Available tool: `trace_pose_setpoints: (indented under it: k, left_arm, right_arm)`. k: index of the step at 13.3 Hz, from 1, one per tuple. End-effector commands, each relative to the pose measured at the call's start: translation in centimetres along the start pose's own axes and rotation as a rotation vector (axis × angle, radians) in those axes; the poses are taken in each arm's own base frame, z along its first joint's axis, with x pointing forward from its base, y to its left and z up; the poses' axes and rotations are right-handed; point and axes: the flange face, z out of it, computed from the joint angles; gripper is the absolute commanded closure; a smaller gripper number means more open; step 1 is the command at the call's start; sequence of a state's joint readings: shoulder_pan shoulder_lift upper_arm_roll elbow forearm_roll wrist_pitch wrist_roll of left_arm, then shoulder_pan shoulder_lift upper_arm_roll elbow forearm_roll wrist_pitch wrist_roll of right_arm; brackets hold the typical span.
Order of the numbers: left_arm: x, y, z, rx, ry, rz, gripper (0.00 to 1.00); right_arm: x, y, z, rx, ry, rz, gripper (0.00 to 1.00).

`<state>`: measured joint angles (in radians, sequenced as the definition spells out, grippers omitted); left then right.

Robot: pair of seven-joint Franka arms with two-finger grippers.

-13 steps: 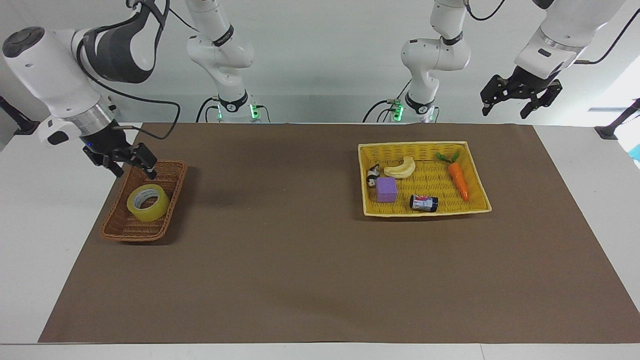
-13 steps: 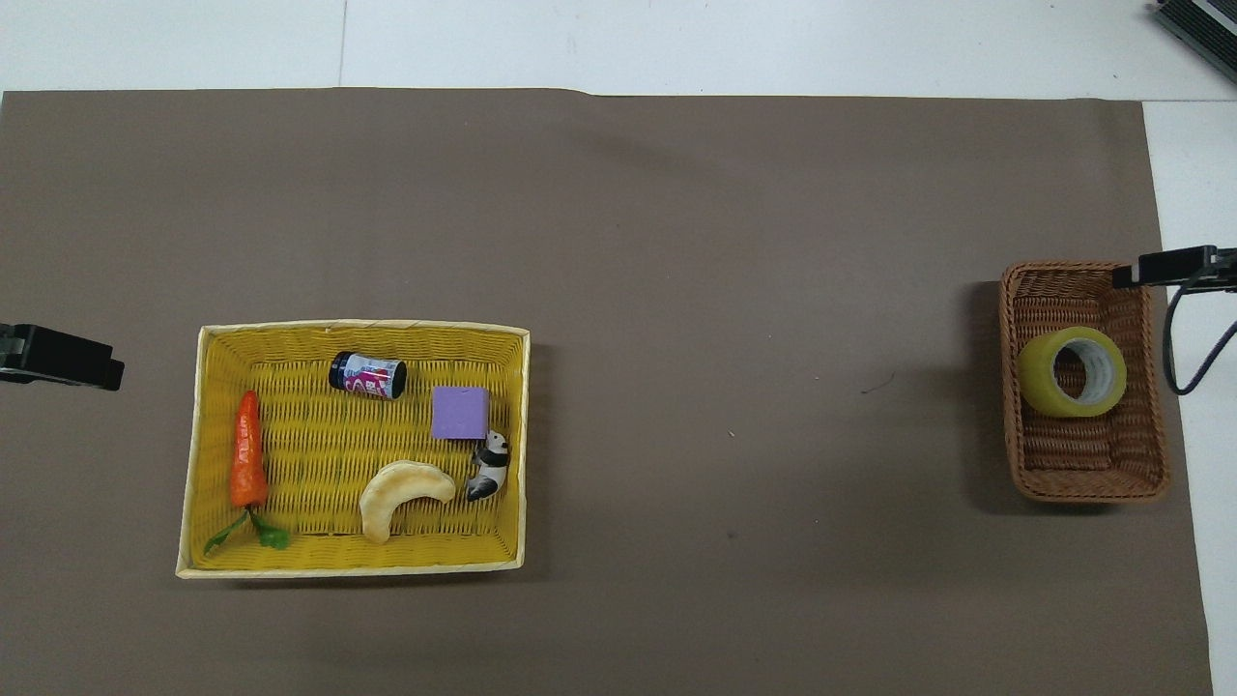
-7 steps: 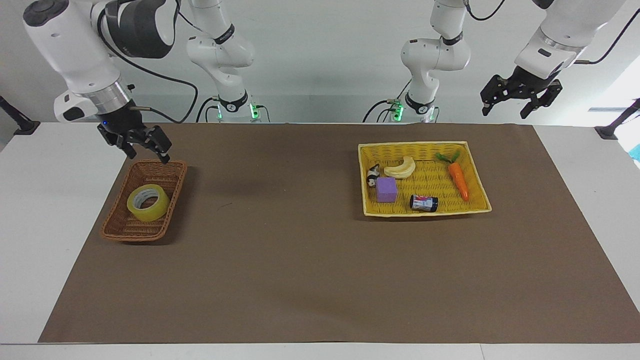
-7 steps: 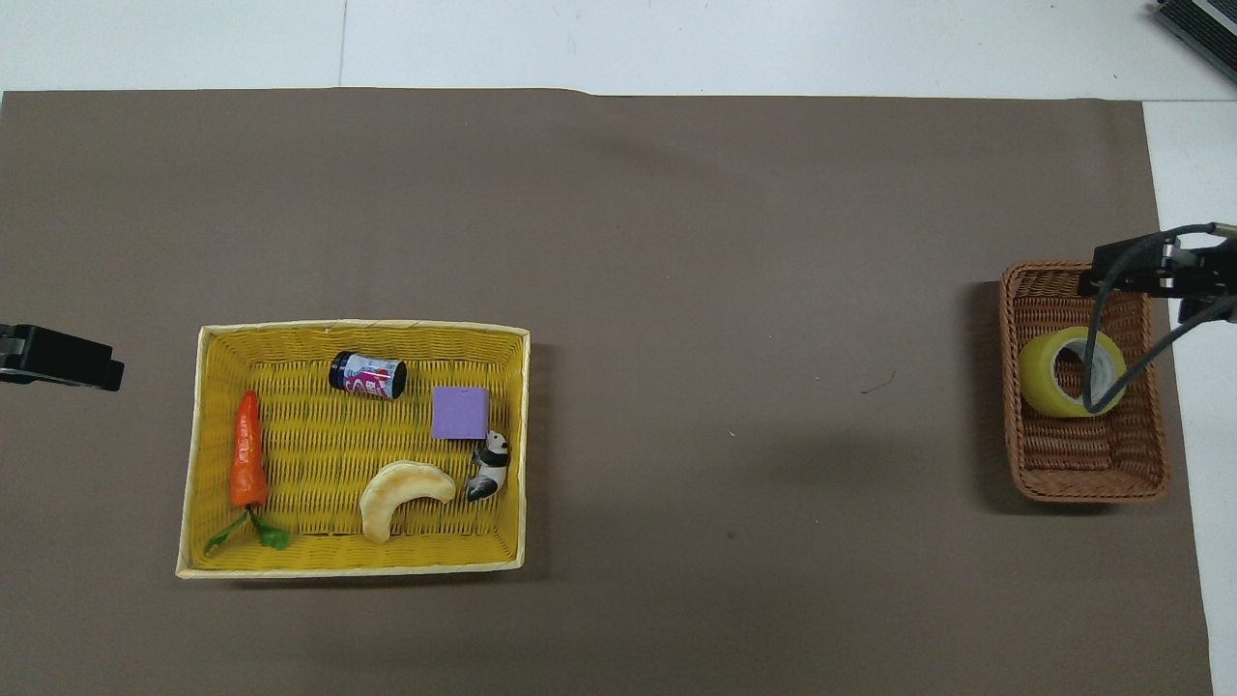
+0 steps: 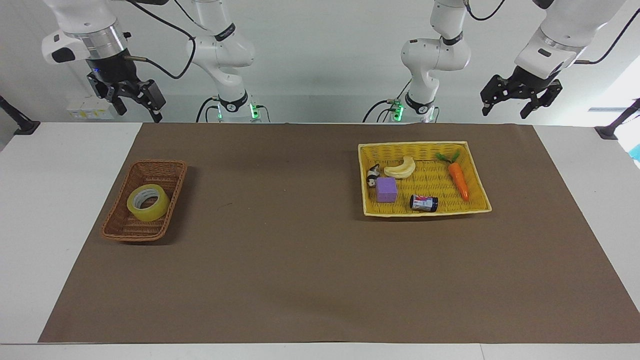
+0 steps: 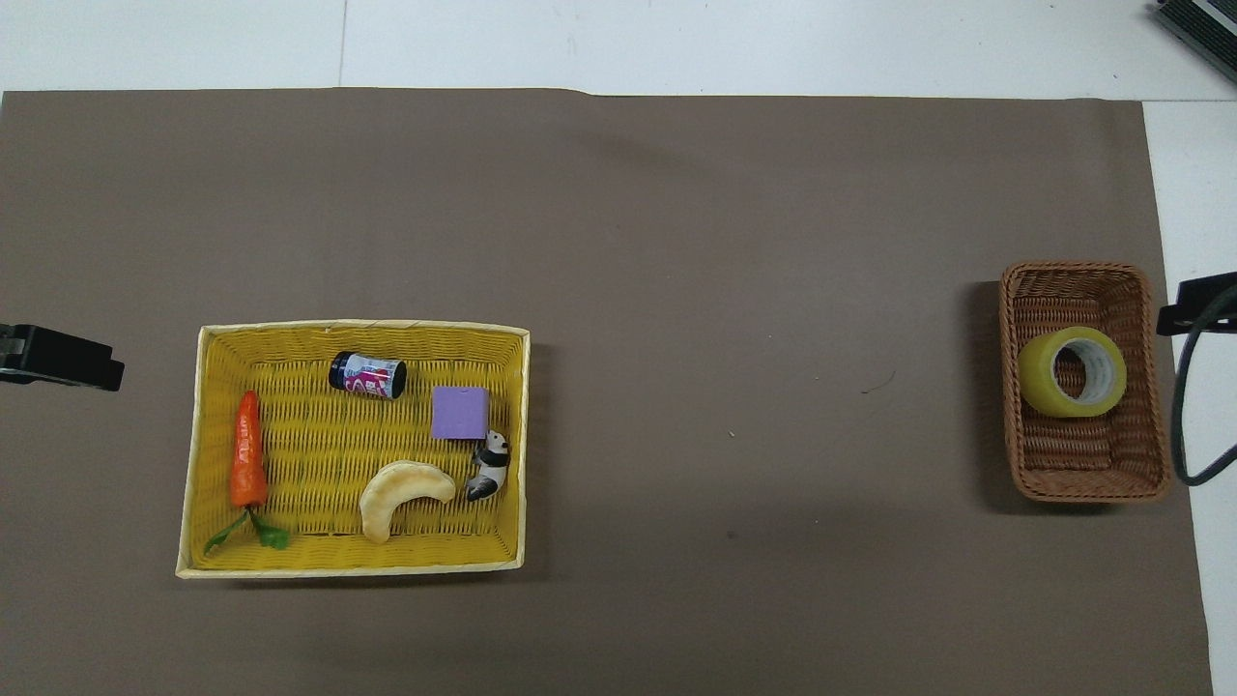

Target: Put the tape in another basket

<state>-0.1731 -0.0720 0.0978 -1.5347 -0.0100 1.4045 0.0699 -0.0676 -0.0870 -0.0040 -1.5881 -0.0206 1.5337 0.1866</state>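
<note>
The tape (image 5: 148,202), a yellowish roll with a pale core, lies in the narrow brown wicker basket (image 5: 160,168) at the right arm's end of the table; both also show in the overhead view, the tape (image 6: 1071,371) in the basket (image 6: 1082,478). My right gripper (image 5: 140,111) is open and empty, high up over the table's edge nearest the robots, well above the basket; its tip shows in the overhead view (image 6: 1193,315). My left gripper (image 5: 505,111) is open and empty, and waits raised at the left arm's end; it also shows in the overhead view (image 6: 58,356).
A wide yellow woven tray (image 5: 425,145) toward the left arm's end holds a banana (image 5: 401,168), a carrot (image 5: 458,180), a purple block (image 5: 386,189), a small can (image 5: 423,202) and a panda figure (image 5: 372,176). A brown mat (image 5: 280,260) covers the table.
My right gripper has risen from well above the wicker basket and drawn back toward the robots, empty. The tape stays in the basket. The left arm has not moved.
</note>
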Motion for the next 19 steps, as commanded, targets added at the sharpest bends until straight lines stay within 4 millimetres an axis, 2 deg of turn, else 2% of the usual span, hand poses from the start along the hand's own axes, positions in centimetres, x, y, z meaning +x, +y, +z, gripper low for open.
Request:
trace_pose_setpoints:
  k: [1, 8, 13, 16, 19]
  left_arm:
    - [-0.4, -0.1, -0.5, 0.01, -0.006, 0.011, 0.0]
    - [-0.4, -0.1, -0.5, 0.01, -0.006, 0.011, 0.0]
    - [-0.4, -0.1, -0.5, 0.01, -0.006, 0.011, 0.0]
    - [-0.4, -0.1, -0.5, 0.01, -0.006, 0.011, 0.0]
    - [-0.4, -0.1, -0.5, 0.01, -0.006, 0.011, 0.0]
  right_arm:
    - [-1.1, -1.0, 0.5, -0.003, -0.009, 0.001, 0.0]
    - [-1.1, -0.2, 0.4, 0.027, -0.024, 0.01, 0.0]
    - [-1.6, -0.9, 0.5, 0.028, -0.035, -0.025, 0.0]
    - [-2.8, -0.9, 1.0, 0.028, -0.043, -0.089, 0.0]
    - [-2.7, -0.7, 1.1, 0.029, -0.037, -0.106, 0.0]
